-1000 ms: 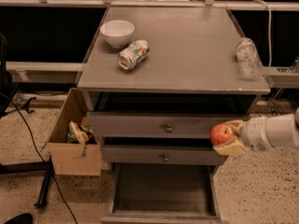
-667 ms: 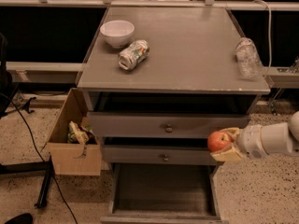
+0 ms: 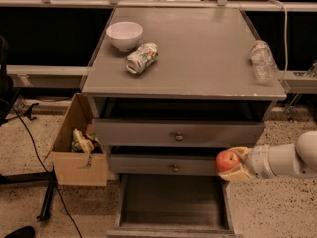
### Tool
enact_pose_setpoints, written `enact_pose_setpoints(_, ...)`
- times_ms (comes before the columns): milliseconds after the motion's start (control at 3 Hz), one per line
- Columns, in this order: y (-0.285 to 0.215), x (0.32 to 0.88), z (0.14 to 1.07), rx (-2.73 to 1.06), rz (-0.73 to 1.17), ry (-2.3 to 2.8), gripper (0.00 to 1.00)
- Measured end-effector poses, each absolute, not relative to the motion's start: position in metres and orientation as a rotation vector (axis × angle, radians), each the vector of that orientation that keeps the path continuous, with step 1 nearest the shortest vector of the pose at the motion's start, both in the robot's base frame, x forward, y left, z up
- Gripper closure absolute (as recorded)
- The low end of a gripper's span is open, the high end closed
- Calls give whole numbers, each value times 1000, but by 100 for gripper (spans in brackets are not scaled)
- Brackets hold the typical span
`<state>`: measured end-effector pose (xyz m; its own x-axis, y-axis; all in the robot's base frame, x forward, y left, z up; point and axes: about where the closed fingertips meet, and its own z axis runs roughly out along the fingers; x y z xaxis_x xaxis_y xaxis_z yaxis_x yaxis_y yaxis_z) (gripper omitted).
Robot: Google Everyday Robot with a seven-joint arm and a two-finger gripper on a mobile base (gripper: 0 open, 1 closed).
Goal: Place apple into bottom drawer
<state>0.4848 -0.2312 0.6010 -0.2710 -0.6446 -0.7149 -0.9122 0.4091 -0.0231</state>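
The apple (image 3: 227, 160), red-orange and round, is held in my gripper (image 3: 234, 164), which reaches in from the right on a white arm. It hangs in front of the right end of the middle drawer front, above the right rear part of the bottom drawer (image 3: 173, 202). The bottom drawer is pulled out, a wide shallow grey tray with nothing in it. The two upper drawers (image 3: 178, 134) with round knobs are pushed in.
On the cabinet top (image 3: 198, 58) stand a white bowl (image 3: 124, 34), a crushed can (image 3: 141, 58) and a clear plastic bottle (image 3: 261, 59). A cardboard box (image 3: 79, 145) with trash stands on the floor to the left, beside cables and a dark stand.
My gripper has moved down and slightly left with the apple, from beside the top drawer front to the level of the middle drawer, nearer the open bottom drawer.
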Motion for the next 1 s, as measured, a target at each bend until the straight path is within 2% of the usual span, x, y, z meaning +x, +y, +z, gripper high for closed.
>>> enact_pose_setpoints(1000, -240, 493, 534, -1419, 456, 1897, 100)
